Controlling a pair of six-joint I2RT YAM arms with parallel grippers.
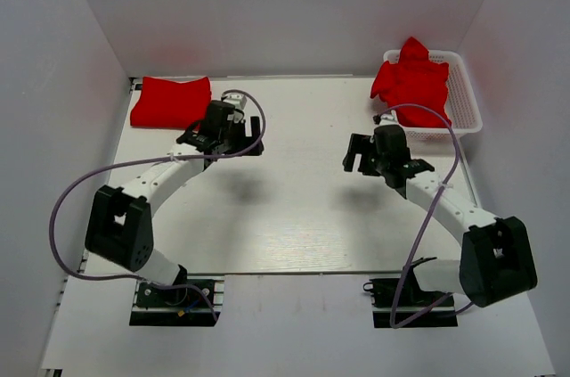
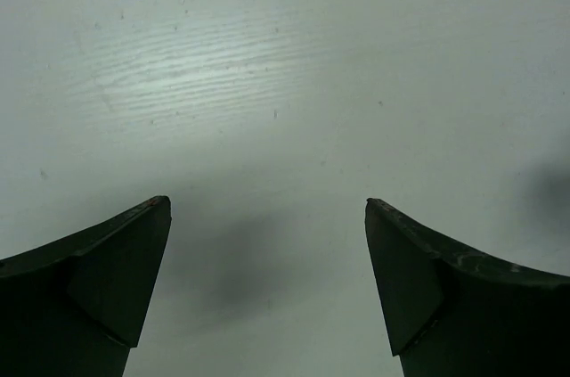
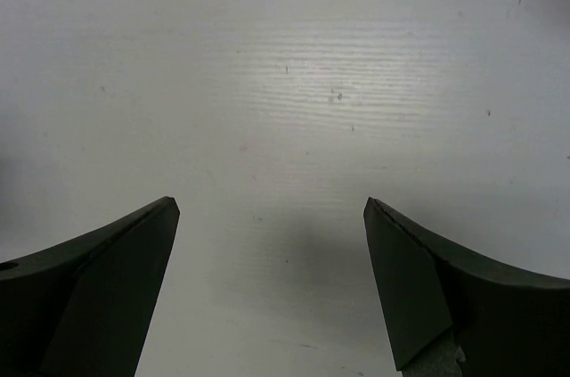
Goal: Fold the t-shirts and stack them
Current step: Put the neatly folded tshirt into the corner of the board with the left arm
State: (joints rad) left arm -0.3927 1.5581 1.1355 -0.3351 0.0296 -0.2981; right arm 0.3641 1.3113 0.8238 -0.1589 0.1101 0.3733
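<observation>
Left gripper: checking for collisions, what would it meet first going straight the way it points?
Likely the bare table; the open left gripper points down at it with nothing between. The folded shirt lies aside.

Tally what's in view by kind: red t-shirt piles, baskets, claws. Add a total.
Red t-shirt piles: 2 (folded pile, loose heap)
White basket: 1
Claws: 2 (left claw, right claw, both open)
Total: 5
</observation>
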